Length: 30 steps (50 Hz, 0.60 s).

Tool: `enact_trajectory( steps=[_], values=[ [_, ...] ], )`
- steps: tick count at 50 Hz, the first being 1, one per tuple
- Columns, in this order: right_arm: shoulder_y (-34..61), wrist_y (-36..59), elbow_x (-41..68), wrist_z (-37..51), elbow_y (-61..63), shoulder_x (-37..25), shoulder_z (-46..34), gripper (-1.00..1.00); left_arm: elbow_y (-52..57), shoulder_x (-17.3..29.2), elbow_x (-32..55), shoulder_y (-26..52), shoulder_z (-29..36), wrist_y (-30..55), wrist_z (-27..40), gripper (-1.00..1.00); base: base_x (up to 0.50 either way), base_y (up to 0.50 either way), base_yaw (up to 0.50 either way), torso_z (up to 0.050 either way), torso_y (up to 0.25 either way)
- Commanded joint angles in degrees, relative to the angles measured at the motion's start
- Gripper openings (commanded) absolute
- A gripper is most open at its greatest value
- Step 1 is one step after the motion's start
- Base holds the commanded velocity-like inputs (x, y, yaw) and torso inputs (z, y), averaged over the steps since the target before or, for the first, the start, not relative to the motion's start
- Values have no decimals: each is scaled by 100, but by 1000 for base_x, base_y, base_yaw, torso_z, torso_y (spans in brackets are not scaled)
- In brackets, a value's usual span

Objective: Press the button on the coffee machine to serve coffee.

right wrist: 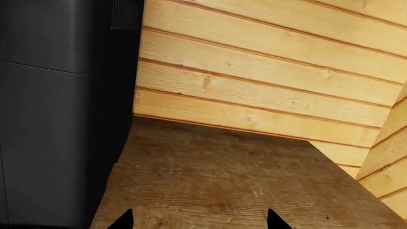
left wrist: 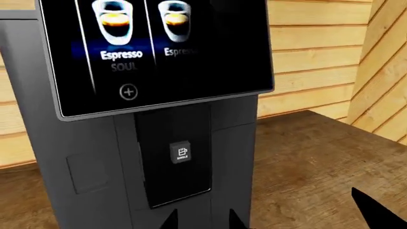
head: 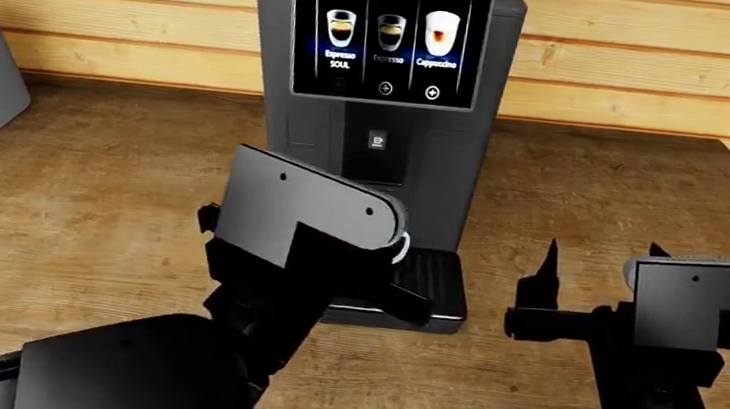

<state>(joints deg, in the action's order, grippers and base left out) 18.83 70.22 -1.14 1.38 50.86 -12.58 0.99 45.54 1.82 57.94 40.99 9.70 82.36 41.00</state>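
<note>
Because the button (left wrist: 182, 153) is sitting on the black panel under the screen (left wrist: 159, 47) of the machine (head: 378, 145) at the counter's back, the left gripper (left wrist: 200, 222) is facing it, fingers nearly together and empty, while the right gripper (right wrist: 198, 220) is idling alongside, released.

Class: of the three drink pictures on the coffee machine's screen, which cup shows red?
The cappuccino picture, farthest toward the robot's right on the screen. Its cup shows red and white; the other two cups hold brown coffee.
</note>
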Motion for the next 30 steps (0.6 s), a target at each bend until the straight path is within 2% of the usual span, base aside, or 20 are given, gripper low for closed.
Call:
enact_trajectory(
  steps=[1, 20, 30],
  values=[
    [-64, -88, 7, -28, -52, 41, 78, 100, -415, -81, -200, 174, 415, -652, 493, -100, 0, 0, 0, 0, 0],
    [-83, -166, 63, -2, -141, 47, 61, 100, -1173, 128, -877, 230, 1260, -1806, 327, -100, 0, 0, 0, 0, 0],
    [-65, -166, 86, 14, -157, 35, 36, 100, -1416, 188, -1134, 327, 1448, -2225, 269, -100, 0, 0, 0, 0, 0]
  ],
)
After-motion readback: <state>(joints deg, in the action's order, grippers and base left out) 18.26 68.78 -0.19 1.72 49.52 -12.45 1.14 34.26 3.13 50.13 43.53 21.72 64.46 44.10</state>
